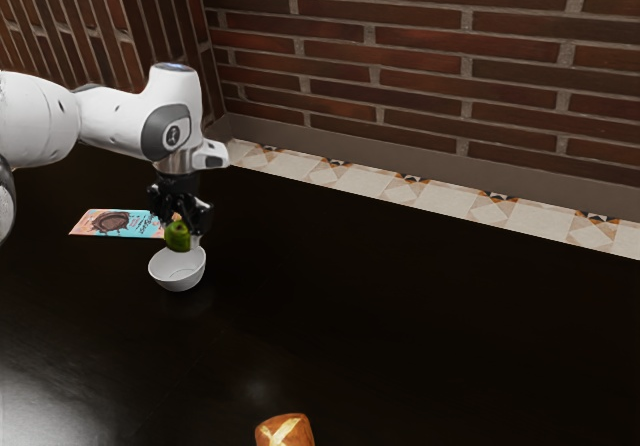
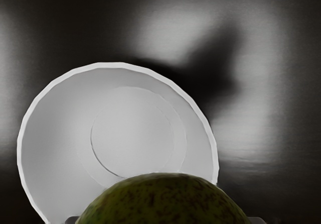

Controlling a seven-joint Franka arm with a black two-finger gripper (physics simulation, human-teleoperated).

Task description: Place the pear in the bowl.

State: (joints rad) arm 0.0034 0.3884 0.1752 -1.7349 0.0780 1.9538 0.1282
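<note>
My gripper (image 1: 182, 232) hangs just above the white bowl (image 1: 178, 270) in the exterior view, shut on the green pear (image 1: 177, 236). The pear is level with the bowl's far rim or slightly above it. In the wrist view the speckled pear (image 2: 163, 200) rises at the lower edge between the tips of the gripper (image 2: 164, 220), one on each side. Beyond it the round bowl (image 2: 120, 128) shows its bare inner floor, and the pear overlaps part of its rim. The pear's lower end relative to the bowl's inside is hard to judge.
A flat, colourful chocolate package (image 1: 112, 223) lies on the dark table (image 1: 400, 316), beside the bowl toward the exterior view's upper left. A brown, bread-like item (image 1: 285, 431) sits at that view's lower edge. Brick walls (image 1: 420, 56) stand behind the table.
</note>
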